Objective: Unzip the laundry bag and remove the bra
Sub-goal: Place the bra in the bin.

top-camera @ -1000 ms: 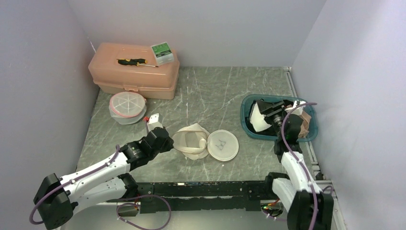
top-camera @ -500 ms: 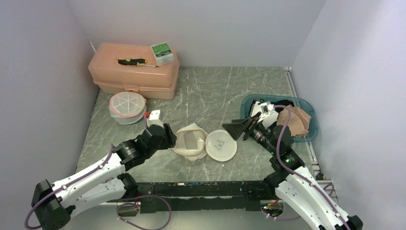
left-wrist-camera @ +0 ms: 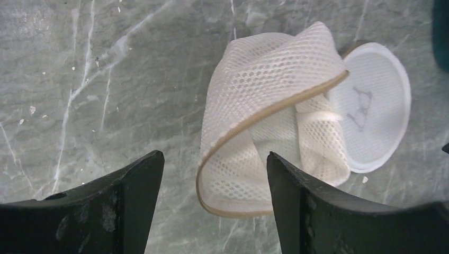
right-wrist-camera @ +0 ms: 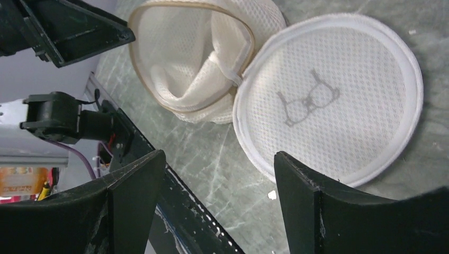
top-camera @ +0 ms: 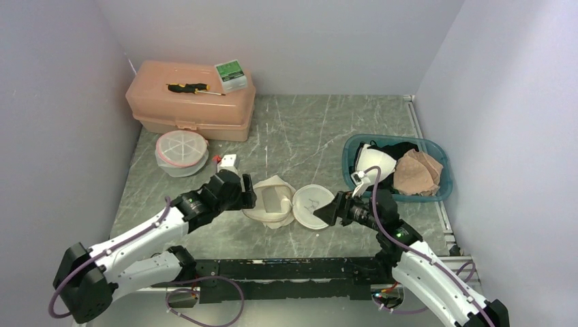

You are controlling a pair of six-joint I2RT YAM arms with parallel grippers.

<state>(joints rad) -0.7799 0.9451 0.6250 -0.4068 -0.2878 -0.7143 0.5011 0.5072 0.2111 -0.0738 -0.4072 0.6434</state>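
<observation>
Top external: left gripper point(top-camera: 246, 196) is gaping empty at the laundry bag's point(top-camera: 272, 201) nine o'clock. Right gripper point(top-camera: 326, 212) is gaping empty at three.

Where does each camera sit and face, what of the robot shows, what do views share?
Top external: above, behind the arms, facing down at the table; both arms.
Left wrist: on left arm, facing down at mesh bag; open jaws.
Right wrist: on right arm, facing round lid; open jaws.
All share mesh bag and round lid.
</observation>
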